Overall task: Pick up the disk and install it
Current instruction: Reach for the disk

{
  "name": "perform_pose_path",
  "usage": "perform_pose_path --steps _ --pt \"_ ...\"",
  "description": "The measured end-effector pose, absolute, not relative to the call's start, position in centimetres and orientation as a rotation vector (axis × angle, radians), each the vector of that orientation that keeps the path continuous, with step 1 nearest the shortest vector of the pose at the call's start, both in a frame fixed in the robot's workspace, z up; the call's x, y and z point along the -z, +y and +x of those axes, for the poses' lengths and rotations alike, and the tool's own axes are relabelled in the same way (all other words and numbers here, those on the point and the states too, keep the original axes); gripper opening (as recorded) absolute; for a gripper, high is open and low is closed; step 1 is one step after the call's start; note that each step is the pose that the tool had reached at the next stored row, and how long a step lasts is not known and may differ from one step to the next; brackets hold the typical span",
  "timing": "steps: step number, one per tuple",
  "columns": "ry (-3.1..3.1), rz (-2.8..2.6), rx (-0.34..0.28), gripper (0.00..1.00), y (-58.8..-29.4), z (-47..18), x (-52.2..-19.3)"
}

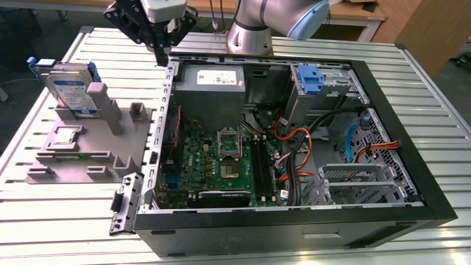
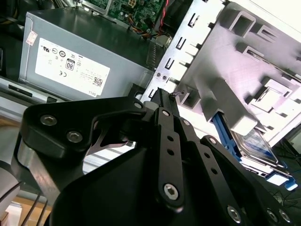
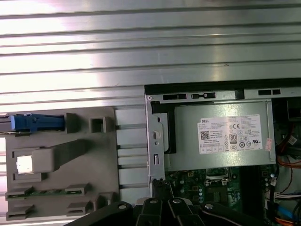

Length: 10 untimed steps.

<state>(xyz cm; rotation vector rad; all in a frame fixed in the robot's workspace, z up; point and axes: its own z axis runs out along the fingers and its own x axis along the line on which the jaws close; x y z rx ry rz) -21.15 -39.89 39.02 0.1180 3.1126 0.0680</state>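
Approach step: I hold my jaws closed and empty, disk (image 1: 70,89) well apart; grasping requires opening them.

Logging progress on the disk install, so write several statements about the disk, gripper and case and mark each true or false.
1. The disk stands upright in the grey fixture. True.
2. The gripper holds the disk. False: it is shut on nothing, near the case wall by the power supply.
3. The case lies open, its motherboard exposed. True.
4. The disk sits inside the case. False: it is outside, at the exterior view's left.
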Motion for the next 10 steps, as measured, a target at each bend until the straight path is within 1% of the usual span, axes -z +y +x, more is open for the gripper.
perform_pose_path --steps 10 --pt "3.113 0.118 -0.068 0.1 -39.87 -21.66 -39.01"
